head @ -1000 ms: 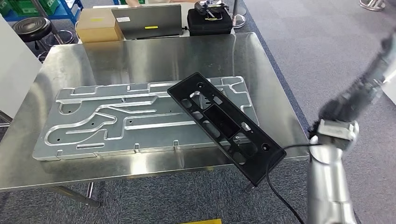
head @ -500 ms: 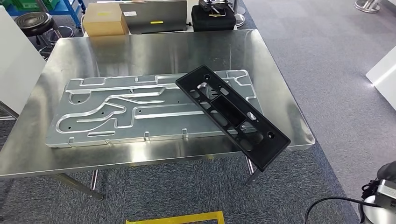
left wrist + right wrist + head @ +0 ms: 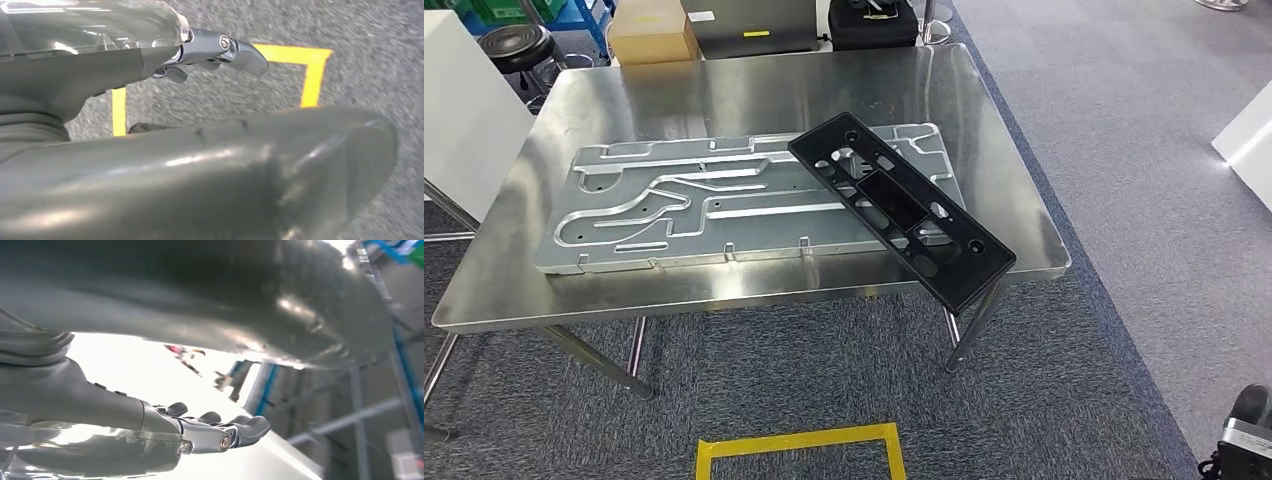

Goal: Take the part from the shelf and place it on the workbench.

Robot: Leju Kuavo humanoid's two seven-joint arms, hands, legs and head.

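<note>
The black part (image 3: pixel 901 207) is lying slantwise on the steel workbench (image 3: pixel 724 100), resting across the right end of the machined aluminium plate (image 3: pixel 674 205) with its lower end jutting past the bench's front right corner. The left hand (image 3: pixel 220 50) is hanging over the carpet by the yellow floor marking (image 3: pixel 310 75), fingers apart and holding nothing, and the right hand (image 3: pixel 220 432) is likewise spread and empty. The placing looks done to me, though that overhang is inviting a tip, so nudging the part inward would be wise.
</note>
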